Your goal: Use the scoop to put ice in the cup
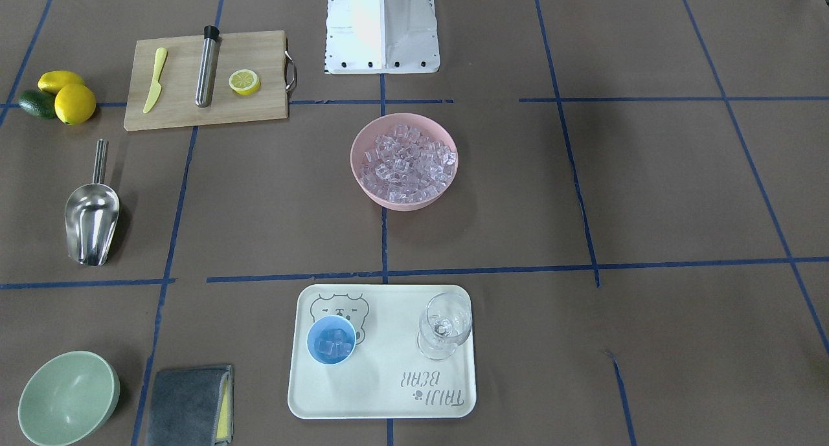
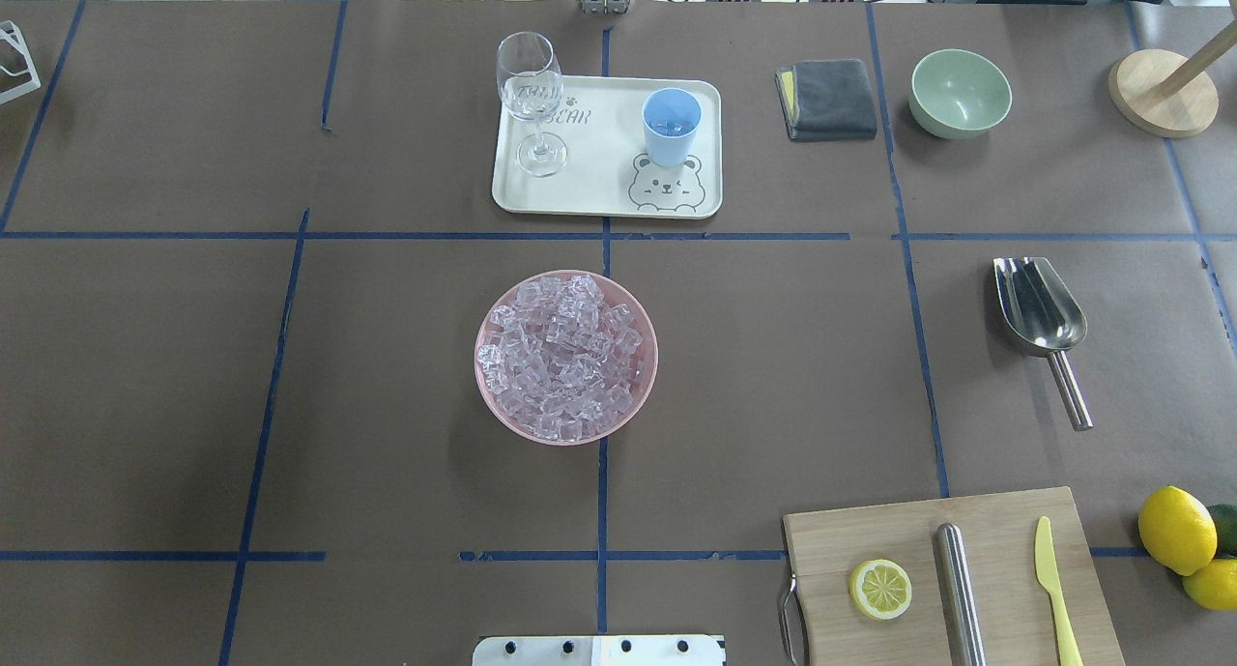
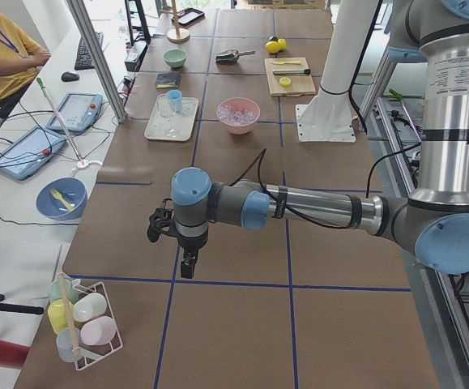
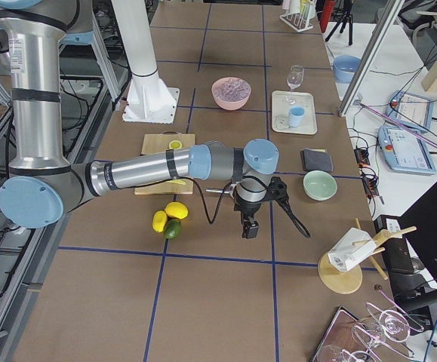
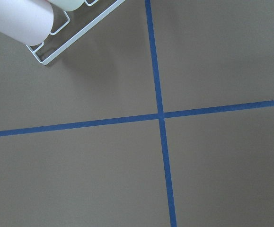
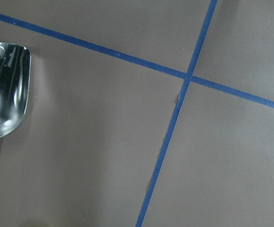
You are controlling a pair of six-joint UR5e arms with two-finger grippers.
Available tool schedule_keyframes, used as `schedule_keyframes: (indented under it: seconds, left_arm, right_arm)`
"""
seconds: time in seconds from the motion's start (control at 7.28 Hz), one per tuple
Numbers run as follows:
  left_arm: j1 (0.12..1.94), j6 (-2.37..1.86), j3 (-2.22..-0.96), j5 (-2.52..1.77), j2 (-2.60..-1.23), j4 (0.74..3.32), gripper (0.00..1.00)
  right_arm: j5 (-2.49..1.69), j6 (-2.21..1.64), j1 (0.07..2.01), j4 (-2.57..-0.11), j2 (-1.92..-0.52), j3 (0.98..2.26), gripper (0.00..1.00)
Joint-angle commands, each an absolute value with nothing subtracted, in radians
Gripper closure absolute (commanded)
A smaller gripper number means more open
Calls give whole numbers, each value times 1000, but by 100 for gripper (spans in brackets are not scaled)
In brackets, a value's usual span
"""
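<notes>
While left gripper (image 3: 187, 263) and right gripper (image 4: 249, 226) hover far from pink bowl (image 1: 405, 204), I cannot tell jaws' state. Ice (image 1: 408, 161) heaped in bowl; cup (image 2: 669, 149), few cubes inside, on tray (image 2: 599, 178) beyond bowl; scoop (image 2: 1039, 304) on surface (image 2: 773, 376), well right of bowl.

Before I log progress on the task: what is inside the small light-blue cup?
A few clear ice cubes lie in the small light-blue round cup. Its opaque wall hides how deep they go.

Wine glass (image 2: 530, 96) on tray (image 2: 599, 178) near cup (image 2: 671, 130).
</notes>
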State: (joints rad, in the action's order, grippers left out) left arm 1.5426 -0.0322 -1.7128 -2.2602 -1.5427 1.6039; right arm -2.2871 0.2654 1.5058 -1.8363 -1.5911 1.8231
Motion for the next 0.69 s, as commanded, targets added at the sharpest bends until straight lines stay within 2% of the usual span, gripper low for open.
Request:
schedule_keyframes:
  seconds: [0.0,0.55]
  left_arm:
    - [1545,-23,-1718,-2258,-1543,1566,0]
    - [1545,113,-1718,-2260,-1557,1480,0]
  right_arm:
    - [-2290,264,1505,-1836,-1592,1822,0]
    - [-2292,264,1505,-1835,-1598,1824,0]
